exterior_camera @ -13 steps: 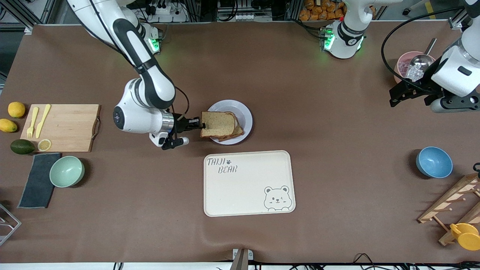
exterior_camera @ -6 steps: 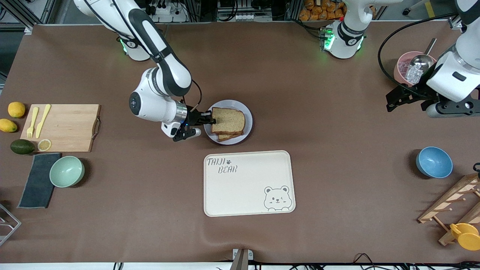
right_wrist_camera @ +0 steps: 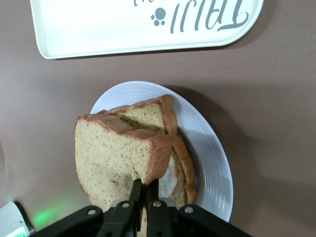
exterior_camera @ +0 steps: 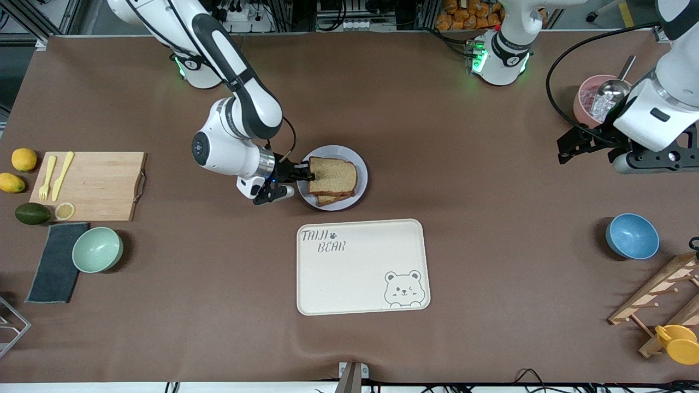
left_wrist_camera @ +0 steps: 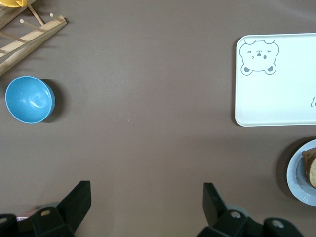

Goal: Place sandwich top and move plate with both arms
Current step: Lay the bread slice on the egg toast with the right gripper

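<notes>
I have the right gripper clenched on the edge of the sandwich top, its fingers pinching the crust at the end toward the right arm's base side of the table. The slice sits over the plate, on top of the stack of bread already there; in the right wrist view it looks tilted, its gripped edge raised and its other edge resting on the lower bread. I see something pale between the slices in that view but cannot tell what it is. The plate stands on the table just farther from the front camera than the tray, the two near each other but not touching.

My left gripper waits in the air over the left arm's end of the table, beside the pink bowl with its metal scoop. Its fingers are spread wide with nothing between them; through them I see only bare table, with the blue bowl off to the left and much of the tray off to the right.

At the right arm's end lie a cutting board with yellow cutlery, a green bowl and a dark cloth.
</notes>
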Controlling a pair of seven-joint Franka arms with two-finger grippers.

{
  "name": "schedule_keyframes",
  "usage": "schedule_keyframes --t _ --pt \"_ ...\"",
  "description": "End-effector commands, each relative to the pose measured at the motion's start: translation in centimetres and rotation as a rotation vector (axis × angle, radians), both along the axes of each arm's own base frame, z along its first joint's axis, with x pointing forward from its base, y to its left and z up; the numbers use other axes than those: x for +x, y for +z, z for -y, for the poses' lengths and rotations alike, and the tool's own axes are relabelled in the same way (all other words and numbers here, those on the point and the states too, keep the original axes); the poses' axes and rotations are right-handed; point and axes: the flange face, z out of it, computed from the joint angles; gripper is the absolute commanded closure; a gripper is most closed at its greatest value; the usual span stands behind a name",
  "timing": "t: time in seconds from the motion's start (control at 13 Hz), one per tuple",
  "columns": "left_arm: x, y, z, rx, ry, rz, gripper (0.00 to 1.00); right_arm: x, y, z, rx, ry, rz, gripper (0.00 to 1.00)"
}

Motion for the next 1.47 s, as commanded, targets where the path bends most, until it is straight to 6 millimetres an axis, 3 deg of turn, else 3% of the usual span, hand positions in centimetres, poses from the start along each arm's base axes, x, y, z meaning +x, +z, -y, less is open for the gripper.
schedule_keyframes --t 0.0,0.23,0.46,0.62,0.93,1.16,1.39 --pt "0.5 -0.4 0.3 -0.020 -0.013 0.003 0.00 -0.5 -0.3 -0.5 -0.003 -0.012 0.011 1.00" --pt "0.5 -0.4 1.0 -0.024 -0.025 0.015 0.00 -0.6 -0.5 -0.6 -0.006 -0.020 0.002 1.00" --pt "0.5 -0.7 1.3 -0.025 -0.031 0.007 0.00 -0.6 -0.6 -0.4 -0.007 -0.022 -0.005 0.89" --pt "0.3 -0.9 2.2 -0.025 -0.041 0.002 0.00 -0.4 -0.6 -0.1 -0.006 -0.028 -0.004 0.72" --pt "0.9 -1.7 2.3 -0.024 -0.031 -0.007 0.00 0.4 -0.1 0.3 0.001 -0.039 0.003 0.63" --pt "1.0 -2.0 2.2 -0.025 -0.029 -0.012 0.00 0.8 -0.2 0.5 0.002 -0.047 0.000 0.63" --pt "1.0 -2.3 2.4 -0.028 -0.030 -0.022 0.00 2.4 0.7 2.7 0.031 -0.073 -0.027 0.61"
